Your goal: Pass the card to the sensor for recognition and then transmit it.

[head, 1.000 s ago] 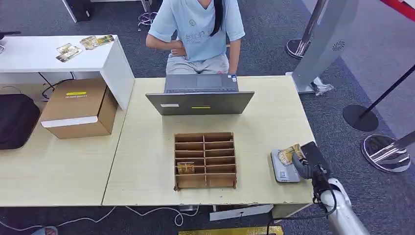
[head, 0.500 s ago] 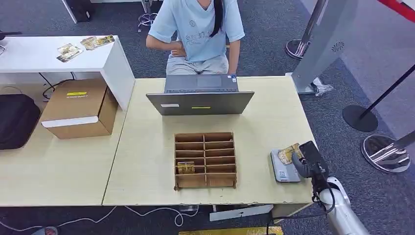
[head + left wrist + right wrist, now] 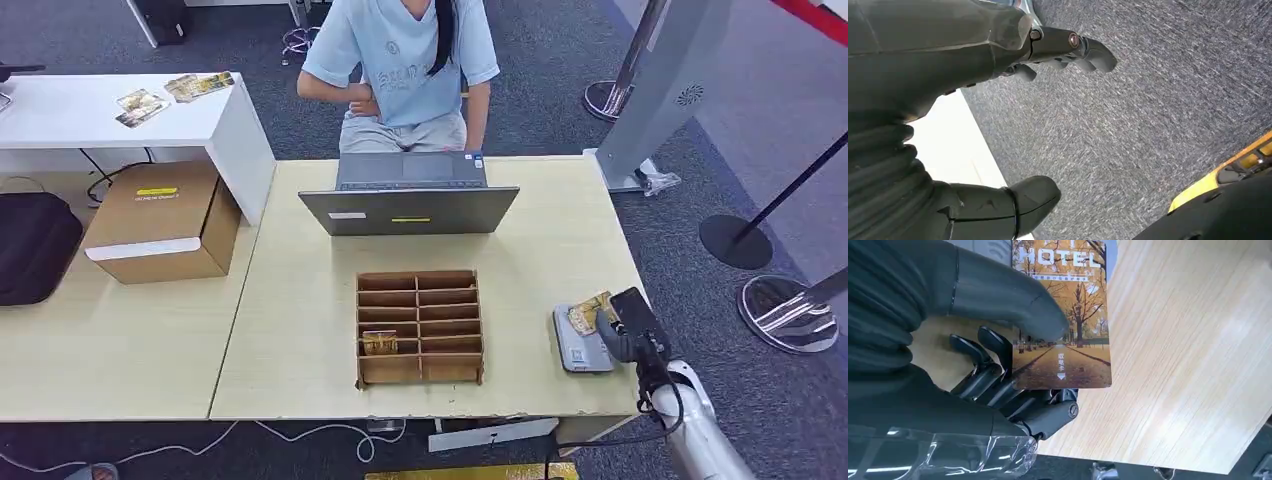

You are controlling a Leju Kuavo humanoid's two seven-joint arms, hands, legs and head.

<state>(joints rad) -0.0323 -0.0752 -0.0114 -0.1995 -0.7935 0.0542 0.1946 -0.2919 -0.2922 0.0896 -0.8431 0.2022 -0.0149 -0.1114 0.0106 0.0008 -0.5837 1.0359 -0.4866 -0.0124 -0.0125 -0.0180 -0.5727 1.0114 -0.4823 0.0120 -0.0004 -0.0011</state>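
The card [image 3: 1063, 315], printed with an autumn tree avenue and the word HOTEL, sits over the grey sensor [image 3: 578, 345] near the surface's [image 3: 300, 330] right edge. The right hand [image 3: 625, 330] pinches it between thumb and fingers [image 3: 983, 365]. The left hand [image 3: 948, 55] holds nothing, its fingers loosely apart above the carpet.

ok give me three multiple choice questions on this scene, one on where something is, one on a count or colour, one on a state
1. Where is the card?
A. on the laptop
B. in the right hand, over the grey sensor
C. on the floor

2. How many columns of slots does the wooden organizer have?
A. two
B. four
C. five

3. What is the left hand doing?
A. holding a card
B. pressing the table
C. holding nothing

Answers: 1 B, thumb and fingers pinch it above the sensor; 2 A, one centre divider splits it; 3 C, it hangs over carpet, nothing in it.
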